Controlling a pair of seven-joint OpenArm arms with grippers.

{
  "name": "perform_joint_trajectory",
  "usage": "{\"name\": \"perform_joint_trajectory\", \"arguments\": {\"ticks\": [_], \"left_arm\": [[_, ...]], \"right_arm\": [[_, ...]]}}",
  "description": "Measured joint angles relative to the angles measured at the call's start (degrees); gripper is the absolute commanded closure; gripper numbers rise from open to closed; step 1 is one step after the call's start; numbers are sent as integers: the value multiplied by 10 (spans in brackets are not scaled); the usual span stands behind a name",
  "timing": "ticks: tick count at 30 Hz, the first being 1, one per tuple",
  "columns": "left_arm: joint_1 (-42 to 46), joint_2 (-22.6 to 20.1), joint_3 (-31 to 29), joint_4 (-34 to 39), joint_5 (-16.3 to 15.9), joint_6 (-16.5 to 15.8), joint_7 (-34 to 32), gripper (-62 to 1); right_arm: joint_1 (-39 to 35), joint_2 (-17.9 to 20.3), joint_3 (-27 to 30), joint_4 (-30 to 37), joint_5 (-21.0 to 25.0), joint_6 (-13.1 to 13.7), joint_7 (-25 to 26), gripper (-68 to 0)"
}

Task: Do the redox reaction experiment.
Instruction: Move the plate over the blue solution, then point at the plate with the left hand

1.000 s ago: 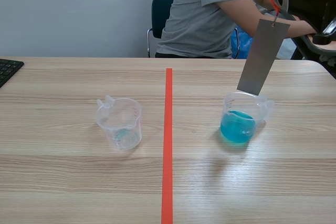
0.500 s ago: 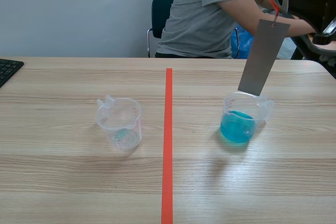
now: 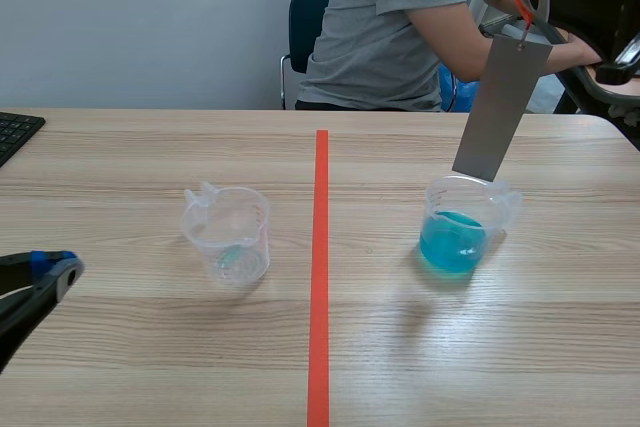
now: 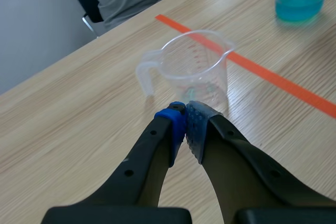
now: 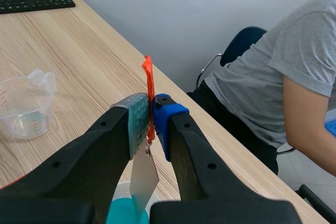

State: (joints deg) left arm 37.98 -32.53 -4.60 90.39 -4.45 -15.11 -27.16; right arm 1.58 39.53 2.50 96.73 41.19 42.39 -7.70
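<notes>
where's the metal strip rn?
Scene view, right of the tape line: the metal strip hangs by its red tag from the right gripper, over the blue-liquid cup.

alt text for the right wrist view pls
The right gripper pinches an orange-red tag from which a grey metal strip hangs over a beaker of blue liquid. A clear measuring cup stands beside it on the wooden table; a person in grey sits beyond.
</notes>
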Motion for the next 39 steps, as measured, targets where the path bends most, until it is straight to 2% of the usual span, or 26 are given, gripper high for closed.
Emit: {"name": "perform_joint_trajectory", "arguments": {"ticks": [5,15,23,28,39], "left_arm": [[-85,3,61,0,-1,0,50,-18],[-231,64,151,0,0,1,160,-18],[-287,90,235,-6,38,0,176,-18],[-345,108,280,-60,38,2,176,-18],[-450,200,348,-217,44,9,173,-18]], "right_arm": [[0,0,0,0,0,0,2,-4],[0,0,0,0,0,0,2,-5],[0,0,0,0,0,0,4,-5],[0,0,0,0,0,0,8,-5],[0,0,0,0,0,0,8,-5]]}}
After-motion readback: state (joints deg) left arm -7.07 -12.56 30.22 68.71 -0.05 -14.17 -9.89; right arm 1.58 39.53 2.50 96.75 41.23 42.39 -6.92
